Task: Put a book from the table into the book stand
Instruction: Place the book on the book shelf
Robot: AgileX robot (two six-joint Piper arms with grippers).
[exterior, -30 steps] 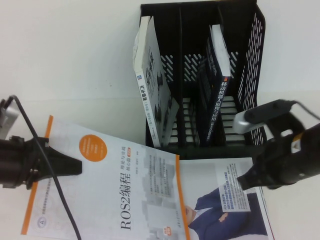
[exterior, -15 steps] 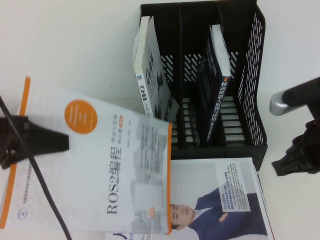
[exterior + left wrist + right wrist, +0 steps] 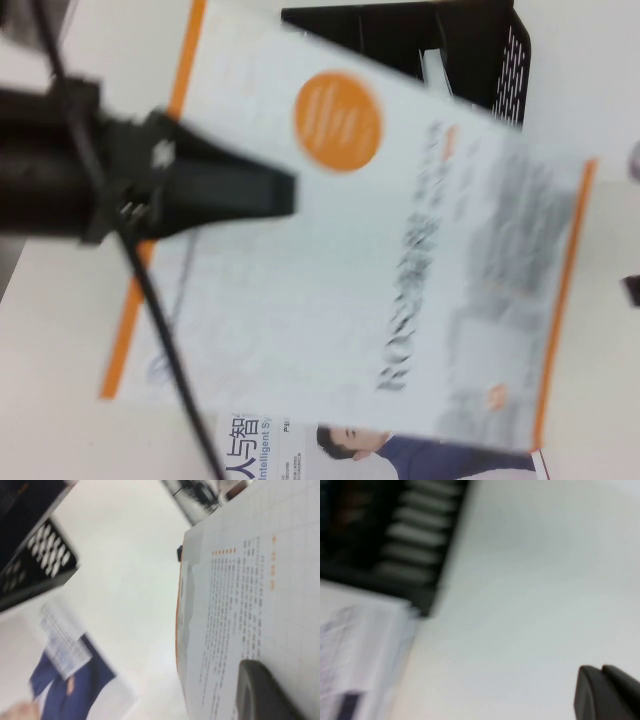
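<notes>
My left gripper (image 3: 285,195) is shut on a white book with orange edges and an orange circle (image 3: 400,280). It holds the book up in the air, tilted, in front of the black book stand (image 3: 400,25), hiding most of the stand. In the left wrist view one finger (image 3: 260,690) presses on the book's back cover (image 3: 260,580). My right gripper (image 3: 602,680) is shut and empty over bare white table to the right of the stand (image 3: 395,530). In the high view only a dark bit of it (image 3: 632,290) shows at the right edge.
A second book, with a man in a blue suit on its cover (image 3: 400,460), lies flat on the table in front of the stand. It also shows in the left wrist view (image 3: 65,675). The books standing in the stand are hidden in the high view, except for the top of one.
My left gripper has lifted the white and orange book off the table, up and to the right towards the stand. My right arm has drawn back to the right, almost out of the high view.
</notes>
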